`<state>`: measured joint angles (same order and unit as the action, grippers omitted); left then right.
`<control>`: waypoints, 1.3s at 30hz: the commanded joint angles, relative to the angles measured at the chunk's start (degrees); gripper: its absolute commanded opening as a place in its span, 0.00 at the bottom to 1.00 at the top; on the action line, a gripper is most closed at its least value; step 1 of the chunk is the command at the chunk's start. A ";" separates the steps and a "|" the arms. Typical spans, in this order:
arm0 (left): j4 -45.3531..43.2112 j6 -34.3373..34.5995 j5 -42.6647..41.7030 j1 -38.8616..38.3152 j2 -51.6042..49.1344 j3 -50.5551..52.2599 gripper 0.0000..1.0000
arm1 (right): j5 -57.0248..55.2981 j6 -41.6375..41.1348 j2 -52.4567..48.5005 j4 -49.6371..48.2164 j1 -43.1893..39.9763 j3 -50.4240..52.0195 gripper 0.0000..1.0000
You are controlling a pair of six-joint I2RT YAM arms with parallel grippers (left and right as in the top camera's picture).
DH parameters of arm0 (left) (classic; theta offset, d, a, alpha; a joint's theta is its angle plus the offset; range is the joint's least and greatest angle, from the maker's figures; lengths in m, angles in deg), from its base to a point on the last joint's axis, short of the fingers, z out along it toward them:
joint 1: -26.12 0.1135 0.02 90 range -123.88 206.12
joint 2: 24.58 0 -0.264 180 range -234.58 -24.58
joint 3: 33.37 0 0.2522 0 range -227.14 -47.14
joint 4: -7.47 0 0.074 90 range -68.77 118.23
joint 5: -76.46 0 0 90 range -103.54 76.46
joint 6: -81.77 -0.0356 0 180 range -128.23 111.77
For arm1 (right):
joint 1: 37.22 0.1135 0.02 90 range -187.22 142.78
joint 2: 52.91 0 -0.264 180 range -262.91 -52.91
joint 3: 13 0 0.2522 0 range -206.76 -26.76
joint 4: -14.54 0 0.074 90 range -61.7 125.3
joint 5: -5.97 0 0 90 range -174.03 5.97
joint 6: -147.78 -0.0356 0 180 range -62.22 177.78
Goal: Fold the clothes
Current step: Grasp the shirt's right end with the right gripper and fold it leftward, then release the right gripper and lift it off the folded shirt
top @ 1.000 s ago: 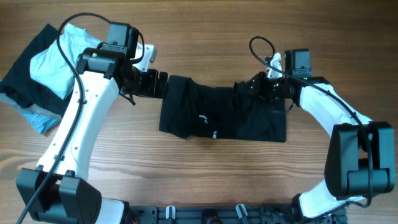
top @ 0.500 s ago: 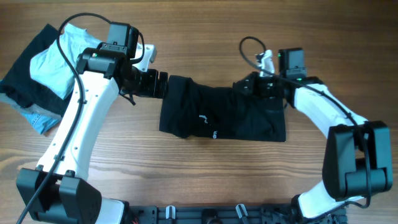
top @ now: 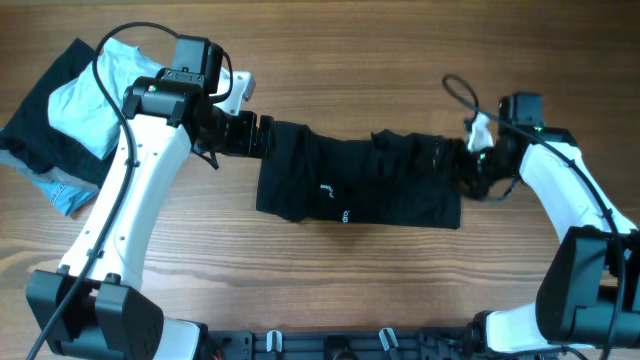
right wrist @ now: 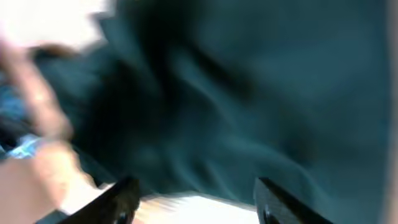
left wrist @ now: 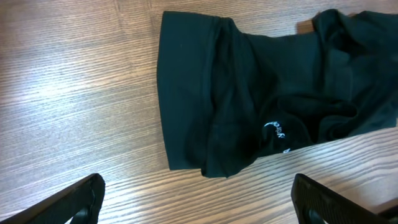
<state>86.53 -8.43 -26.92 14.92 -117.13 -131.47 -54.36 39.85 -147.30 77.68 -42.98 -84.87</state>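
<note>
A black garment [top: 360, 186] with a small white logo lies spread across the table's middle, rumpled along its top edge. It covers the middle and right of the left wrist view [left wrist: 261, 93] and, blurred, fills the right wrist view [right wrist: 249, 93]. My left gripper [top: 262, 136] is open and empty at the garment's top left corner, its fingers wide apart [left wrist: 196, 202] over bare wood. My right gripper [top: 462, 165] sits at the garment's top right edge; its fingers [right wrist: 196, 199] are apart with cloth just beyond them.
A pile of other clothes, light blue [top: 85, 105] on black [top: 40, 110], lies at the table's far left. A black cable [top: 462, 92] loops above the right arm.
My right gripper moved right along the garment's top edge, from near the middle to the right corner. The garment's top right now lies flatter. The left arm has not moved.
</note>
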 commanded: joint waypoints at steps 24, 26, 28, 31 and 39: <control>-0.37 -0.90 -1.14 0.22 1.03 -0.15 1.00 | 2.58 8.90 6.47 0.37 -10.78 -2.16 0.20; -0.44 -0.90 -1.14 0.22 0.98 -0.15 1.00 | 2.97 5.01 6.34 -0.90 -9.31 -1.86 0.09; -0.59 -0.90 -1.14 0.22 0.92 -0.13 1.00 | 2.01 2.93 5.40 -2.71 -6.78 0.07 0.09; -0.79 -0.87 -1.16 0.22 0.92 -0.13 1.00 | 3.06 0.92 2.62 -9.62 0.31 5.33 0.10; -0.76 -0.63 -1.99 0.22 0.92 -0.13 1.00 | -1.27 -5.35 -7.17 -27.32 15.15 11.89 0.19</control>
<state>85.88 -8.43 -27.56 14.92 -117.13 -131.47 -51.67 39.28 -149.96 52.31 -30.35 -74.47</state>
